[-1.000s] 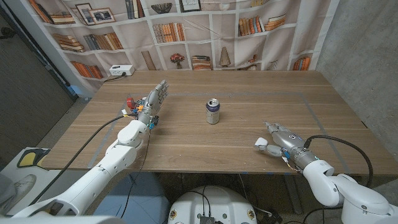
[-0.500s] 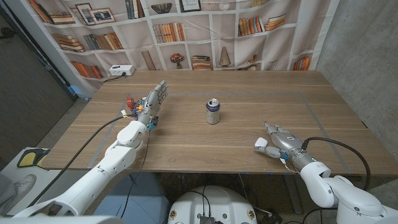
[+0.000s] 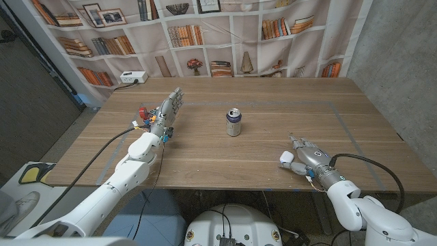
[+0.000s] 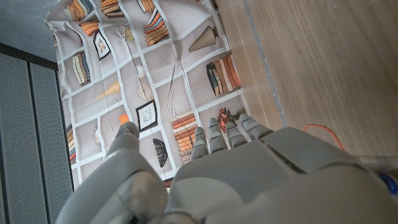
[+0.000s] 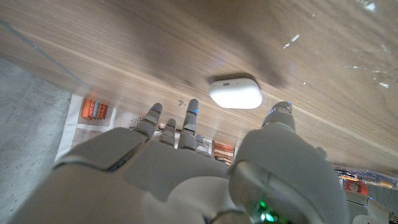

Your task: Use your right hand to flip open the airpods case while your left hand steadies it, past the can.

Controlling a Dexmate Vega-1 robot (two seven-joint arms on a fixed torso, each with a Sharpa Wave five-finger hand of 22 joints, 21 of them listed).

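Note:
The white airpods case (image 3: pixel 285 159) lies closed on the table near the front right edge; in the right wrist view the case (image 5: pixel 235 93) sits on the wood just beyond my thumb. My right hand (image 3: pixel 305 156) is beside it with fingers stretched out and apart, holding nothing. Whether the thumb touches the case is unclear. The can (image 3: pixel 234 121) stands upright at the table's middle, well away from the case. My left hand (image 3: pixel 168 109) is far off on the left side of the table, fingers (image 4: pixel 219 134) straight and together, holding nothing.
The wooden table (image 3: pixel 205 150) carries faint tape lines. A white power strip (image 3: pixel 133 77) lies at the back left corner. A bookshelf-printed curtain (image 3: pixel 205 34) hangs behind the table. Coloured wires (image 3: pixel 145 115) cling to my left wrist.
My right forearm has drawn a little leftward and toward the front edge; the hand stays by the case. The left hand, can and case have not moved.

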